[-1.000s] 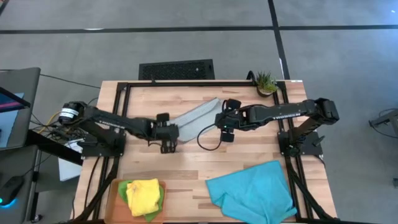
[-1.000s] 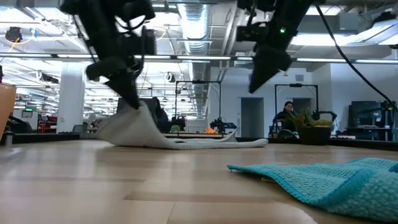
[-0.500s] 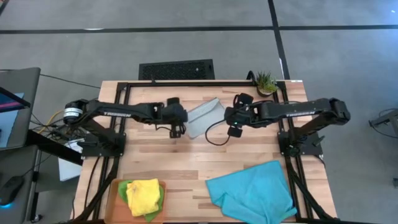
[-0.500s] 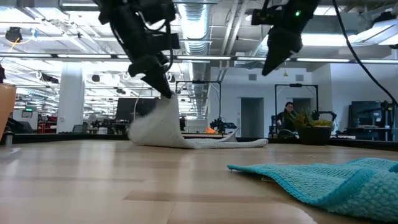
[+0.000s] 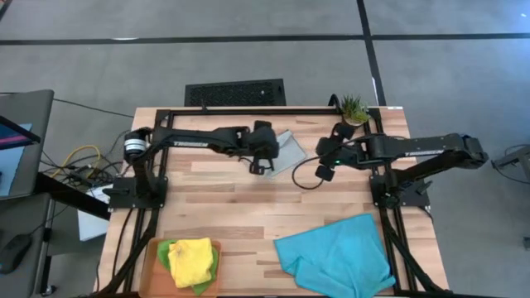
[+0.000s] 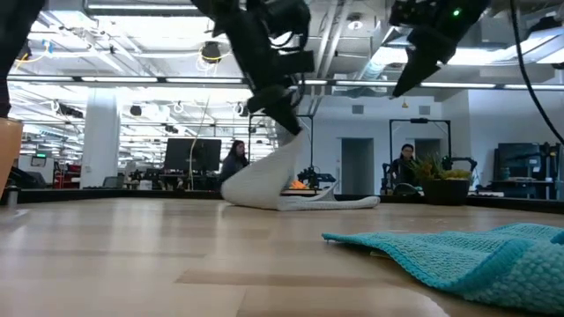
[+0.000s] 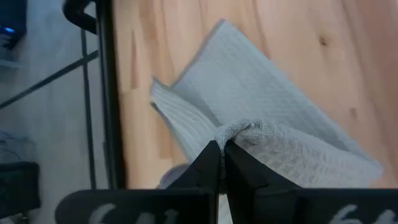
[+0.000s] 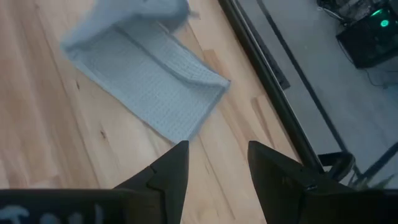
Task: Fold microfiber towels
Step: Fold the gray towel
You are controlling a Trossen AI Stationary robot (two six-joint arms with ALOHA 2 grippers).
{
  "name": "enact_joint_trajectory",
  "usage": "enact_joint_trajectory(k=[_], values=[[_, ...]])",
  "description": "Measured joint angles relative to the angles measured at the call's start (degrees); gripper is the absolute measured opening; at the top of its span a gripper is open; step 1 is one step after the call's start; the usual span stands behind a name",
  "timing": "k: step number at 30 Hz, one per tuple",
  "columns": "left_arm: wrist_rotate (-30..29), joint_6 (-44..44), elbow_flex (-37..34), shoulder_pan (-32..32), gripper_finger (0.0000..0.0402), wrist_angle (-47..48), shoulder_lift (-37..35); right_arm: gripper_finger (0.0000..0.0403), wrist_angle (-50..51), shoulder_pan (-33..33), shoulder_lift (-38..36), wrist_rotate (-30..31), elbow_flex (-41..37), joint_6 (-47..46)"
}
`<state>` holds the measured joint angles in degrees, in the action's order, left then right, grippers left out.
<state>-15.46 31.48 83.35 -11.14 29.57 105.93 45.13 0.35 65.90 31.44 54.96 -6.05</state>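
Note:
The light grey towel point(image 5: 287, 150) lies at the table's far middle, partly doubled over; it also shows in the left wrist view point(image 7: 249, 93) and the right wrist view point(image 8: 149, 74). My left gripper point(image 5: 263, 156) is shut on it at its left side. My right gripper point(image 5: 326, 165) hangs open and empty above the table, just right of the grey towel. The turquoise towel point(image 5: 335, 253) lies crumpled at the near right. The yellow towel point(image 5: 192, 258) lies on the green one point(image 5: 167, 252) at the near left, on the orange tray point(image 5: 151, 258). My left gripper pinches a bunched bit of the grey towel's edge point(image 7: 244, 132) between its two fingers. The fingers come from above, slanting toward the table's right. The held part point(image 6: 284, 151) stands lifted and curls over, while the towel's other end point(image 6: 339, 202) lies flat on the table.
A small potted plant point(image 5: 354, 111) stands at the far right corner. A black frame rail point(image 5: 248, 110) runs along the table's far edge. Bare wood point(image 5: 240, 207) lies between the grey towel and the near towels.
My left gripper has gone toward the table's right and a little toward the far edge, carrying the grey towel's held end over the rest, so the towel has gone from stretched out to folded over. My right gripper has drawn back toward the table's right edge.

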Motion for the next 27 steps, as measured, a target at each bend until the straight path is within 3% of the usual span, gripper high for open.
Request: enact_joint_trajectory(k=[8, 18, 27], values=[[0.82, 4.93, 13.02, -2.39, 0.0, 0.5, 10.25, 0.0189, 0.25, 0.91, -5.77, -0.02, -2.98, -0.03], [1.31, 8.88, 27.39, -3.71, 0.0, 0.56, 20.84, 0.0189, 1.73, 0.91, -6.77, -0.02, -3.06, -0.01], [1.7, 9.09, 27.96, -3.65, 0.0, 0.86, 22.79, 0.0189, 1.74, 0.91, -6.72, -0.04, -3.06, -0.06]])
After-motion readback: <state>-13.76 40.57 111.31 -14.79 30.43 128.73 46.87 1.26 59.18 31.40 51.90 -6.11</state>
